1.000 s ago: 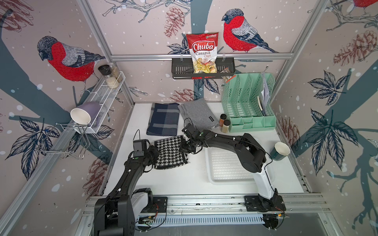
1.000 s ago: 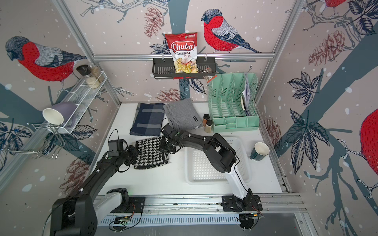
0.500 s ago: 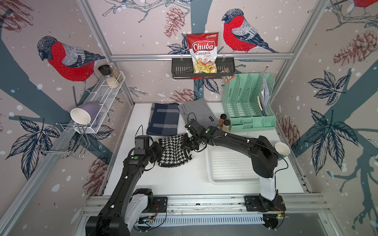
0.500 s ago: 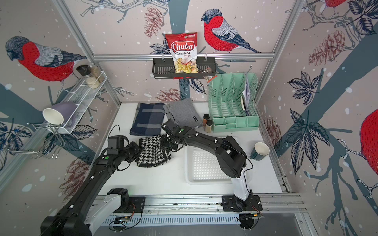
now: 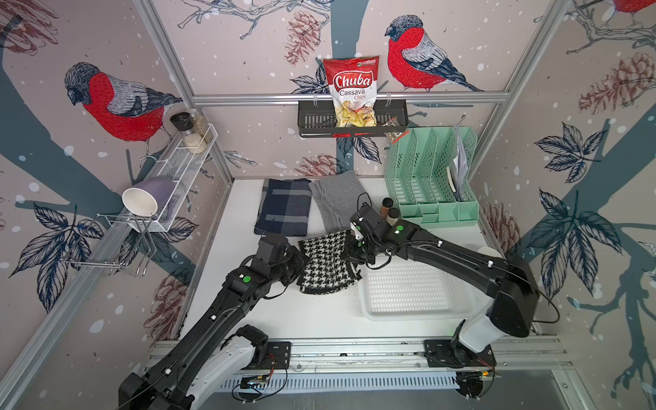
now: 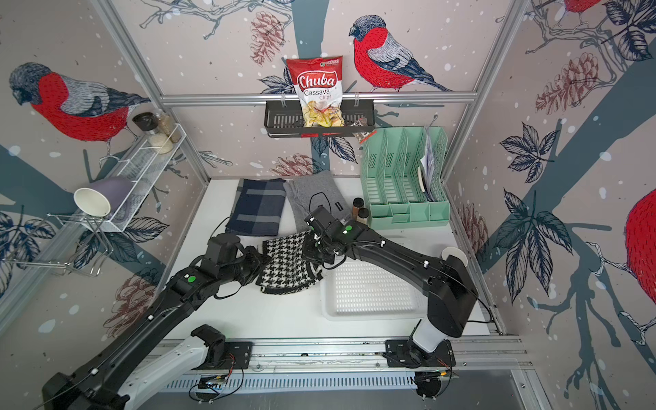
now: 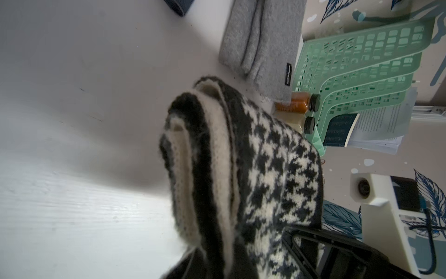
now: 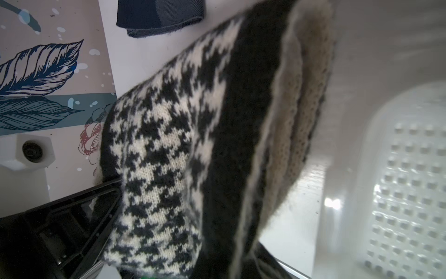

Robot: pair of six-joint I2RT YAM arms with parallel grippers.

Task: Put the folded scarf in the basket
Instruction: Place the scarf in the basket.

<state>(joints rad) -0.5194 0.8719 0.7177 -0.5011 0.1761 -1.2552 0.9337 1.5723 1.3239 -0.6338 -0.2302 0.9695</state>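
We are clamping the scarf (image 5: 328, 264) by opposite edges — left end effector (image 5: 300, 262), right end effector (image 5: 349, 250) — saving its fold for the basket (image 5: 408, 314).

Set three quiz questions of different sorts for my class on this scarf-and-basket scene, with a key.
1. True or false: the houndstooth scarf lies inside the white basket.
2. Multiple choice: the left gripper and the right gripper sit at opposite edges of the scarf. Which is shut on it? A) left only B) right only C) both
3. Fill in the blank: the folded cloth beside the navy plaid cloth at the back of the table is ____ in colour.

Key: 1 false, it is held up just left of the basket; 2 C; 3 grey.
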